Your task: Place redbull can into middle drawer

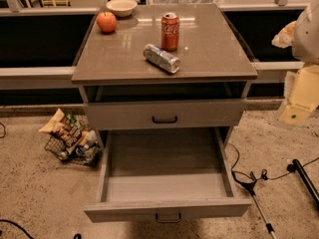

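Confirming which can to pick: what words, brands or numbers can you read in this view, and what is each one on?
"Coca-Cola": white script on the red can, upright on the countertop.
The redbull can, lying on its side: print too blurred to read.
The snack bags in the floor basket: unreadable.
The end effector, at the right edge: no text seen.

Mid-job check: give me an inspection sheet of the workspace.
Surface: glossy grey-brown countertop, level.
Job's things: slim silver and blue redbull can lying on its side on the countertop; wide grey middle drawer pulled open, nothing seen inside.
Clutter: red Coca-Cola can upright; orange-red apple; cream bowl.
Gripper: cream gripper at the right edge, apart from the can.
Cables: black cable on the floor right of the drawer.
Surroundings: wire basket of snack packets on the floor, left.
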Motion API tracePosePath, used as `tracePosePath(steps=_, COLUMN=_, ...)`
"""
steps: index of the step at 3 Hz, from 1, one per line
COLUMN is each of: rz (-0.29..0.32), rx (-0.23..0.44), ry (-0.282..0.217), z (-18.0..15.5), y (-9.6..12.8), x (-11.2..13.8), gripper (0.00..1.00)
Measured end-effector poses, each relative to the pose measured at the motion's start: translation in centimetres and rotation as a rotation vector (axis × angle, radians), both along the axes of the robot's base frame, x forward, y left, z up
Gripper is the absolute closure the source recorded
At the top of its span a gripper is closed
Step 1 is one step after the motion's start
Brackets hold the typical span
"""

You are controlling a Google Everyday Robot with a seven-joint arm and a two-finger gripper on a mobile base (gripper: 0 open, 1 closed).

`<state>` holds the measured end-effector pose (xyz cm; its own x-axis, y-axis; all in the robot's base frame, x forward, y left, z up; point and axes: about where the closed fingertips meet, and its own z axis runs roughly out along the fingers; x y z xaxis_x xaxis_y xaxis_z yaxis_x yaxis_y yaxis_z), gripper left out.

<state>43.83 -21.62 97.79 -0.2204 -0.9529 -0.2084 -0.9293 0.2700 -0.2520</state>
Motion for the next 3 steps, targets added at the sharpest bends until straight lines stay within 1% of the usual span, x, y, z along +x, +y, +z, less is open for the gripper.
tracePosePath(steps=1, rz=0.000, rx=0.000, ry=0.000, z=0.0, y=0.0, x=0.0, gripper=0.00)
tracePosePath(steps=3, rz=-0.064, rx=0.271, ry=-0.001, z=-1.7, y=1.8, x=9.8, gripper=0.00)
